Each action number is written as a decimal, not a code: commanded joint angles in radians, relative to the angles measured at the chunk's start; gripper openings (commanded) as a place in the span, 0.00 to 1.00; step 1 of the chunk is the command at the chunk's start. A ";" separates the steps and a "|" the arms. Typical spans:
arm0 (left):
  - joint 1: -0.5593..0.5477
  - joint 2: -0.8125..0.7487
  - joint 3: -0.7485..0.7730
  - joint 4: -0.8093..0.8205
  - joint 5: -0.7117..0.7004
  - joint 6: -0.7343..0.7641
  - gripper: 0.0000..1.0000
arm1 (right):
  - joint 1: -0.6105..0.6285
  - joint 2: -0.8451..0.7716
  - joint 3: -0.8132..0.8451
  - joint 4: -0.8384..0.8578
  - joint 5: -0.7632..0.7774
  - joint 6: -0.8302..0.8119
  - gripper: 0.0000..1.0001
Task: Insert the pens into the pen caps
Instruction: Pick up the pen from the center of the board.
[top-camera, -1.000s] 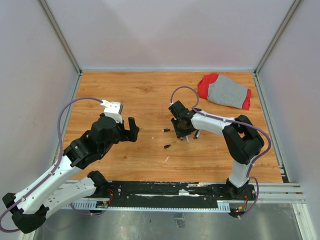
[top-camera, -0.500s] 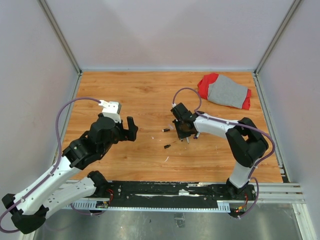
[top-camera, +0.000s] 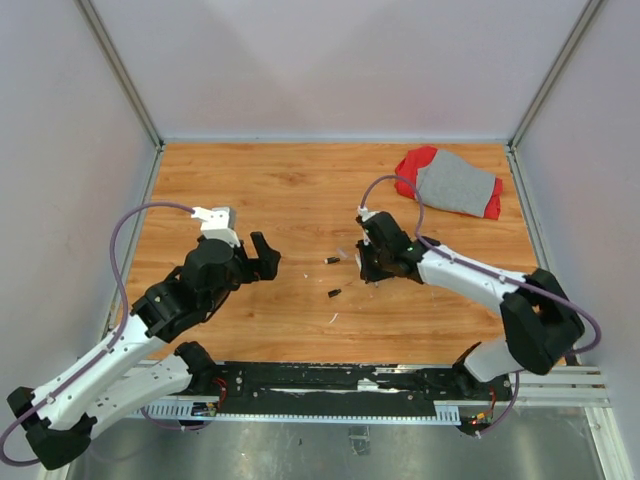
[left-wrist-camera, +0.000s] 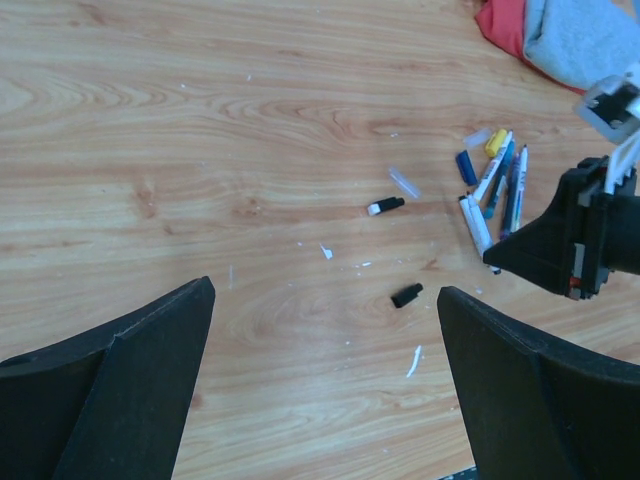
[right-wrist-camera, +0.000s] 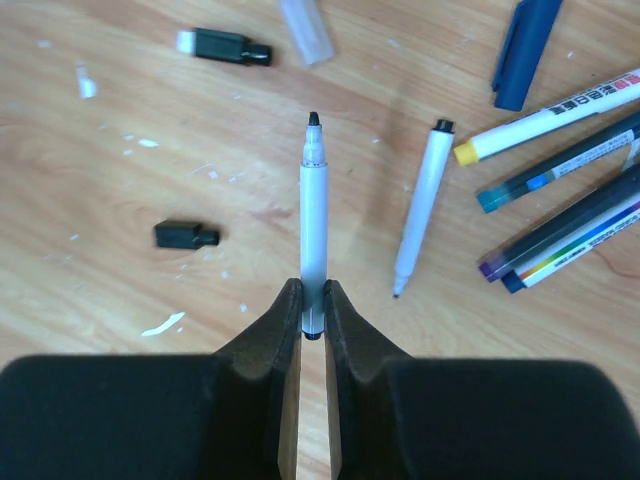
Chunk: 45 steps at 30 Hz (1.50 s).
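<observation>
Two fingers of the left gripper (top-camera: 265, 253) stood wide apart, empty, well left of the white pen (right-wrist-camera: 314, 200). Black pen caps (right-wrist-camera: 186, 235) lay left of that pen. The right gripper (right-wrist-camera: 312, 295) was clamped on its rear end. Loose pens (right-wrist-camera: 560, 190) lay to its right, with the red-grey cloth (top-camera: 455, 182) beyond them.

White pen (right-wrist-camera: 314, 215) clamped in right end effector (right-wrist-camera: 312, 292); other pens (right-wrist-camera: 548, 115) clustered flat; black caps (right-wrist-camera: 185, 235) lying apart.
</observation>
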 joint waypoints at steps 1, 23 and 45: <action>0.005 -0.006 -0.040 0.130 0.028 -0.117 1.00 | 0.009 -0.136 -0.100 0.146 -0.128 0.013 0.01; -0.096 0.167 -0.164 0.582 0.284 -0.223 0.77 | 0.117 -0.455 -0.284 0.548 -0.368 0.342 0.01; -0.128 0.178 -0.221 0.667 0.287 -0.251 0.37 | 0.147 -0.421 -0.289 0.703 -0.420 0.417 0.01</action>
